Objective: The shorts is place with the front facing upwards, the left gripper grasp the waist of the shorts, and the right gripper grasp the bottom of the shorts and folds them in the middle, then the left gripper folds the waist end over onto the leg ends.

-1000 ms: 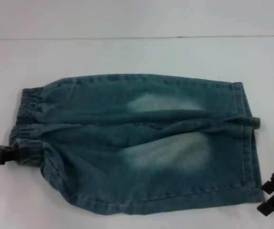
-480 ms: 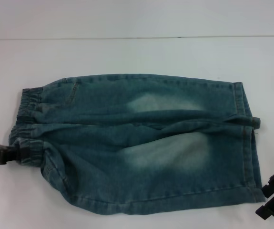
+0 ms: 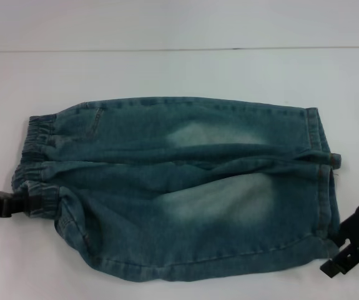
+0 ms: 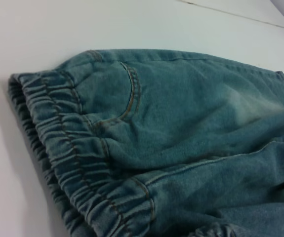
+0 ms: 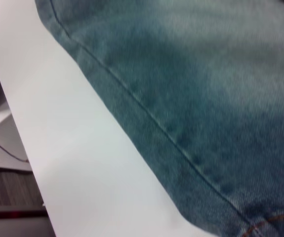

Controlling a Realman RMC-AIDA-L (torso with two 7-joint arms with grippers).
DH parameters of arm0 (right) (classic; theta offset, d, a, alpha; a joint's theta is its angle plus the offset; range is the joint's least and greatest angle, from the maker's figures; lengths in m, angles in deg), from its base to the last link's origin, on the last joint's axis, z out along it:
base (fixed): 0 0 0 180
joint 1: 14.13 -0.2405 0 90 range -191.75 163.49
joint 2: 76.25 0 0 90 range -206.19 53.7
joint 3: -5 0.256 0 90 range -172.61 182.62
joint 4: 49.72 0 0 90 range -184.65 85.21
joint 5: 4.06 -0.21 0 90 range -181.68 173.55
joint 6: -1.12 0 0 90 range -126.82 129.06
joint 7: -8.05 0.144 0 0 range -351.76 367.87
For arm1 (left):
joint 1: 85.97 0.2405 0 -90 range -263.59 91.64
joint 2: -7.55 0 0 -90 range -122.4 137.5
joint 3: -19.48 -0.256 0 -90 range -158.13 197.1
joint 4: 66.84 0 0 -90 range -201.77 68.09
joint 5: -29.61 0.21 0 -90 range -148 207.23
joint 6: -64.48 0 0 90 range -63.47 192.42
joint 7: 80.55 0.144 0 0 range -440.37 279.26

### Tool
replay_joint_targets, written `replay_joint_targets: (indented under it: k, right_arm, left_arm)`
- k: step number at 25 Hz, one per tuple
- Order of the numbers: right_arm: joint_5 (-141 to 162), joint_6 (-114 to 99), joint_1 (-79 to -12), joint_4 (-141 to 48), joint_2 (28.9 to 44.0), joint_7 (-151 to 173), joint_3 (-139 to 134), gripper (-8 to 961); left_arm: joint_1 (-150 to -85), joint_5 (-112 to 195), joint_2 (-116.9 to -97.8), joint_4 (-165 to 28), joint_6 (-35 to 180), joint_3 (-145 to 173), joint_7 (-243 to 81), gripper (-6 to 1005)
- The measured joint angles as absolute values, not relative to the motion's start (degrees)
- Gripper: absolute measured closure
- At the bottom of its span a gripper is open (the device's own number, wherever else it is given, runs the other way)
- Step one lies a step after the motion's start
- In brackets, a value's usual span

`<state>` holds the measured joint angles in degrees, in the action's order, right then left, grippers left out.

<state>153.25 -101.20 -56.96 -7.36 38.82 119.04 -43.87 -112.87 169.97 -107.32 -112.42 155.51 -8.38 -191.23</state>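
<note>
We see bright, even light from overhead, and the white tabletop [image 3: 167,69] looks nearly washed out in the head view. The denim shorts [image 3: 185,187] cast only a thin, soft shadow along their near edge. In the right wrist view the fabric is slightly blurred; in the left wrist view the nearest waistband gathers go soft.

Left gripper [image 3: 23,204] low at left edge, right gripper [image 3: 341,250] low right
</note>
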Motion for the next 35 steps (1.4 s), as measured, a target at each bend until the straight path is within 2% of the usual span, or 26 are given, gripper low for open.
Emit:
replay_joint_targets:
  k: [22,33,35]
  right_arm:
    - [149.6,-98.77,-56.4,-8.66,38.65,116.33,-43.4,173]
    - [149.65,-98.53,-56.23,-8.49,37.99,116.3,-43.23,619]
    - [149.79,-98.5,-56.17,-8.3,37.95,116.36,-43.23,853]
  left_arm:
    - [-112.94,169.97,-107.32,-111.92,154.73,-8.38,-191.14,979]
    - [-113.02,169.97,-107.32,-111.84,154.73,-8.38,-191.26,970]
    - [-113.1,169.97,-107.32,-111.84,154.73,-8.38,-191.27,969]
